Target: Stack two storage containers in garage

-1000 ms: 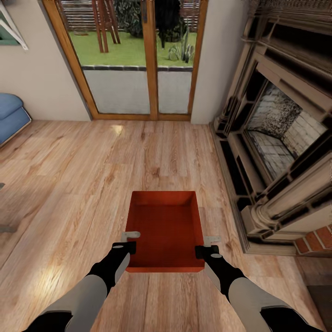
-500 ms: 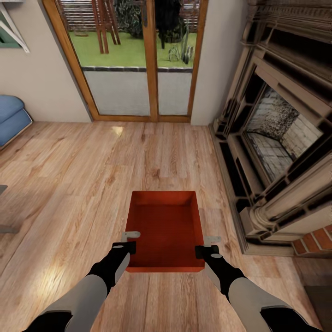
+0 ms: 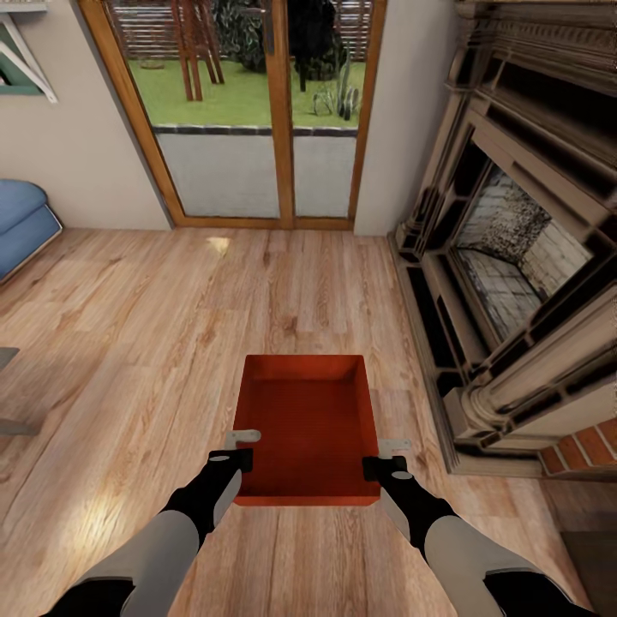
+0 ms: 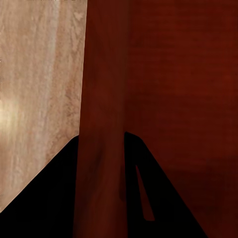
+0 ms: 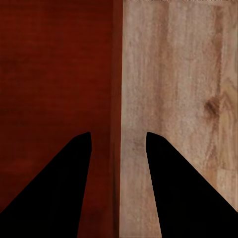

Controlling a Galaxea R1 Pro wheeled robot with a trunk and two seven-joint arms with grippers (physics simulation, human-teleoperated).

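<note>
Orange-red bin (image 3: 307, 428), one of the storage containers, sits level in front of us between both arms, above the light wood-plank floor (image 3: 154, 343) of the living room. It's open-topped w/ thin walls; nothing visible inside.

Our left gripper (image 3: 242, 447) is at the bin's left wall, near corner. In the left wrist view that wall (image 4: 101, 124) runs straight between the two dark fingers (image 4: 44, 198), which sit tight against it on both sides, so we're pinching the left wall. Our right gripper (image 3: 387, 456) is at the right wall, near corner, opposite the left one. In the right wrist view the right wall (image 5: 115, 124) passes between the fingers (image 5: 59, 188), one inside the bin, one outside over the planks, w/ a visible gap on each side; we can't tell if this claw actually clamps the wall or just straddles it.

Far ahead: wood-framed glass doors (image 3: 266, 111) w/ green lawn behind. To the right, an ornate stone fireplace (image 3: 514, 257) w/ brick at its near corner. At far left, edge of a blue sofa (image 3: 21, 218) against the beige wall.
</note>
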